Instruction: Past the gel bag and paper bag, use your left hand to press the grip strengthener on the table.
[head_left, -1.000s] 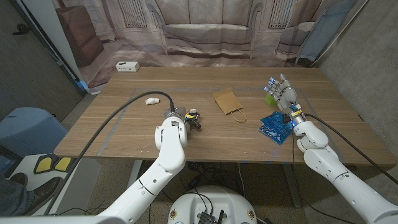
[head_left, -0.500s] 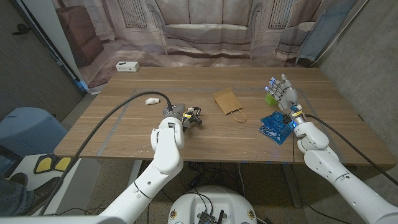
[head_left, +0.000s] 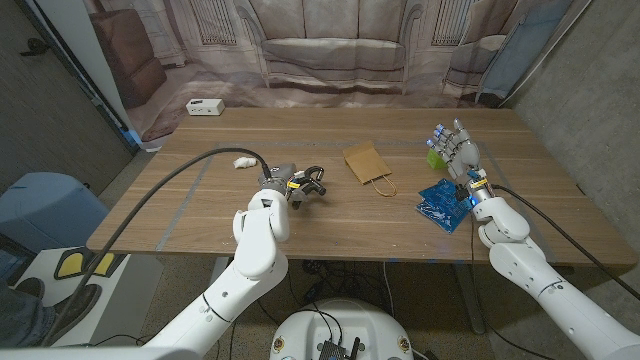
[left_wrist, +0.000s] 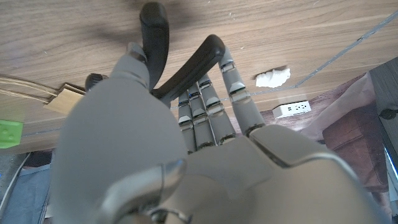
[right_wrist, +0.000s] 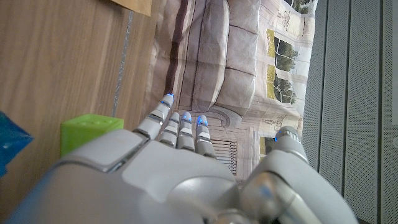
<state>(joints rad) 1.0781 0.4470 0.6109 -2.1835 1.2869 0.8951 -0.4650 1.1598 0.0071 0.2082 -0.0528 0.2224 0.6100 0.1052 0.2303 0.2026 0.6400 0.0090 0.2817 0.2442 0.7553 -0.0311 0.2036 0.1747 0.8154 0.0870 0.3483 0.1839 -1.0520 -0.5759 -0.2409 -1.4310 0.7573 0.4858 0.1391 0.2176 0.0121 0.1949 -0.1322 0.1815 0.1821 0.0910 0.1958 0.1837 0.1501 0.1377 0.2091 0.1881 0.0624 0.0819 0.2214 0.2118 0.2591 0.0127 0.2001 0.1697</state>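
Left hand holds the black grip strengthener with two curved handles, left of bench middle. In the left wrist view the left hand has its fingers laid along one black handle of the grip strengthener while the other handle passes beside the hand's back; the hand holds the tool, and whether the fingers wrap fully around it cannot be told. The tool is held above the wooden bench.

Just past it, toward the middle, lies the flat brown paper bag with a thin cord handle. Right of that, the blue gel bag lies near the front right of the bench.

Right hand stands upright just behind the gel bag, fingers apart and raised, holding nothing. In the right wrist view the right hand shows spread fingers with blue-lit tips. A small green block sits on the bench beside this hand, also seen at.

A small crumpled white piece lies on the bench behind the left hand. A white box sits on the bench's far left corner.
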